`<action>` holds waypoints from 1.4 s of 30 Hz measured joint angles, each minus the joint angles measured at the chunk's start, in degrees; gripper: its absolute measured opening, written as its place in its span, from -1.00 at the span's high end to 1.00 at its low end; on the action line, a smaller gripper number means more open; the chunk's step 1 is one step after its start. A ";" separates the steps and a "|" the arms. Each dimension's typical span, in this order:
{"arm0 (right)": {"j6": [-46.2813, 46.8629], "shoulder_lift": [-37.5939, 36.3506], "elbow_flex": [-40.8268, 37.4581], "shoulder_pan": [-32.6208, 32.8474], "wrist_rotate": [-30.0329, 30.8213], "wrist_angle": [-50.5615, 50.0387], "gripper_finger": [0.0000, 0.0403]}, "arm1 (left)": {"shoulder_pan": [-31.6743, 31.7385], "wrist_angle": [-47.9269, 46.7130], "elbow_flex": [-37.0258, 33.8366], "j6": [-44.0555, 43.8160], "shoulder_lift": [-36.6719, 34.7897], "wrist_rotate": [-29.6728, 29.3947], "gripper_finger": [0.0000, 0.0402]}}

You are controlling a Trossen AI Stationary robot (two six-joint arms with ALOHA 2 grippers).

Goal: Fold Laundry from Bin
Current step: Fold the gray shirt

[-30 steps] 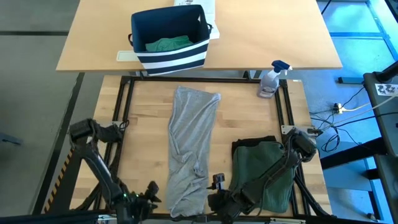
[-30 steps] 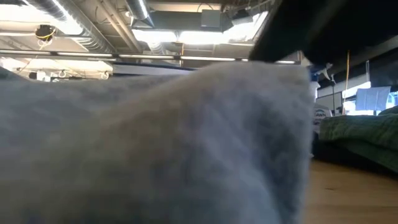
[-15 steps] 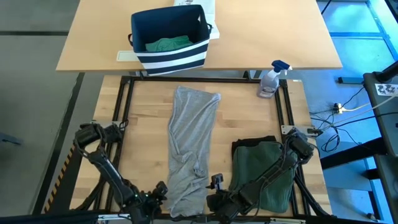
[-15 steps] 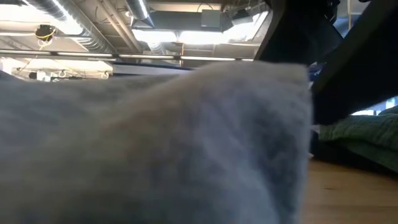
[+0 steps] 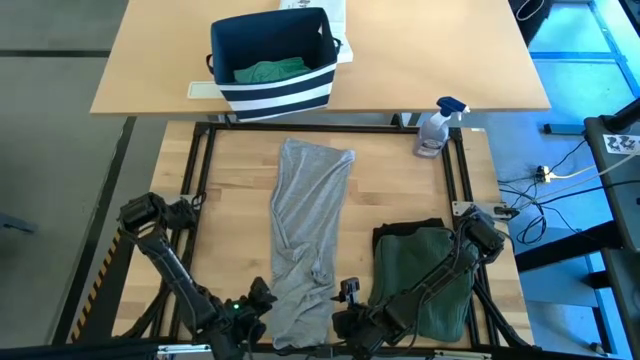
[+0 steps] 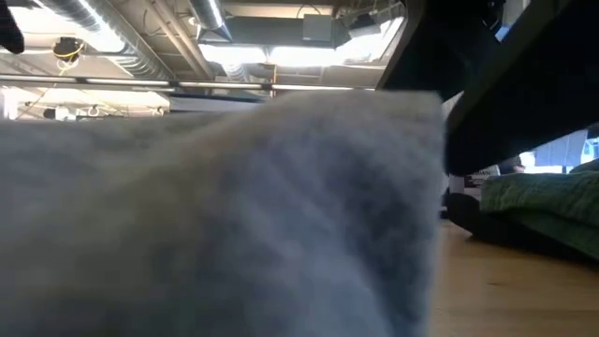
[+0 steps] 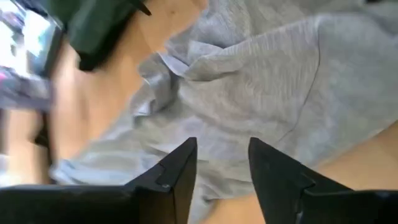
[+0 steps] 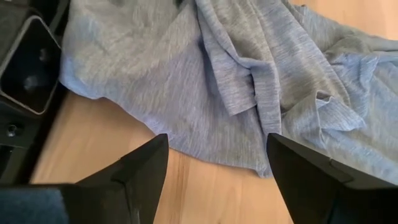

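**Hands poised at the grey garment's near hem**

Laundry in three places: a light grey garment [image 5: 305,240] lies lengthwise down the middle of the desk [image 5: 230,200], a dark green piece [image 5: 425,275] sits folded at lower right over something black, and a teal-green item [image 5: 268,71] is in the bin [image 5: 272,85] at upper centre. Both arms work at the bottom edge of the high view. The left hand [image 7: 221,168] hovers over the grey cloth's lower-left edge, fingers partly spread and holding nothing. The right hand [image 8: 217,165] hangs just off the lower-right hem, fingers wide apart and empty.

Judging by this, the step in hand is taking hold of the grey garment's near corners. Next, each hand would need to descend, pinch a single hem layer, then lift together.
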 joint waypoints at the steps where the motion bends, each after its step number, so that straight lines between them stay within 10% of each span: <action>1: 0.00 0.00 0.00 0.00 0.11 -0.08 -0.34 | 0.43 -1.01 0.87 -1.80 0.00 1.69 0.26; 7: 0.00 0.00 0.00 0.00 0.14 -0.44 -0.34 | -0.56 -1.21 1.56 -6.27 0.83 10.40 -0.12; 14: 0.00 0.00 0.00 0.00 0.41 -0.52 -0.34 | -4.38 2.65 1.58 3.61 5.69 6.73 -0.45; 22: 0.45 0.00 0.00 0.00 0.75 -0.50 -0.34 | -4.68 5.83 1.52 10.39 11.22 -3.61 -0.51; 32: 1.84 -0.02 0.00 0.07 0.75 -1.12 -0.34 | -2.30 13.90 1.69 19.27 13.47 -1.89 -0.51; 37: 0.12 -0.02 0.00 0.82 -0.27 -3.02 -0.34 | -2.12 15.82 1.59 18.46 14.16 -3.61 -0.28; 42: -3.32 -0.02 0.00 2.48 0.80 -9.72 -0.34 | -1.37 16.73 1.50 14.67 14.36 -4.12 0.48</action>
